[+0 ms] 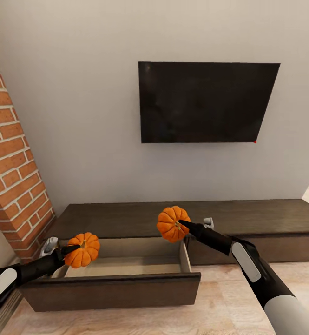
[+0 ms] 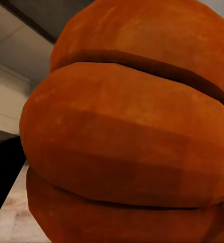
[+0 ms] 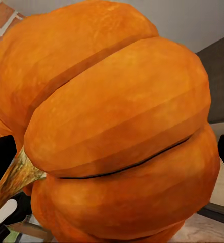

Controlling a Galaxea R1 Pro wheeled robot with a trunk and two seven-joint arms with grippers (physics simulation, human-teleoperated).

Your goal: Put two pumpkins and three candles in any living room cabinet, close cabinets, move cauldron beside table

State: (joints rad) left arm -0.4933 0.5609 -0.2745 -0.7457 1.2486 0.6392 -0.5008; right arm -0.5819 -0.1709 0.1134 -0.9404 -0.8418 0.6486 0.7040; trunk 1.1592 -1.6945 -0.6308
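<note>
We carry two pumpkins. The left pumpkin [image 1: 82, 250] is clamped in our left claw [image 1: 73, 251] over the left end of the open drawer [image 1: 121, 266] of the cabinet [image 1: 247, 218]. The right pumpkin [image 1: 173, 224] is clamped in our right claw [image 1: 182, 224] above the drawer's right back corner. We read no writing anywhere. A dark screen [image 1: 205, 102] hangs on the wall above.

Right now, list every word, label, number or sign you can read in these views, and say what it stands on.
None: no readable text in any view.
The dark wall screen is blank, with only a tiny red dot at its lower corner.
The two pumpkins, the cabinet, its open drawer and the brick wall bear no markings.
</note>
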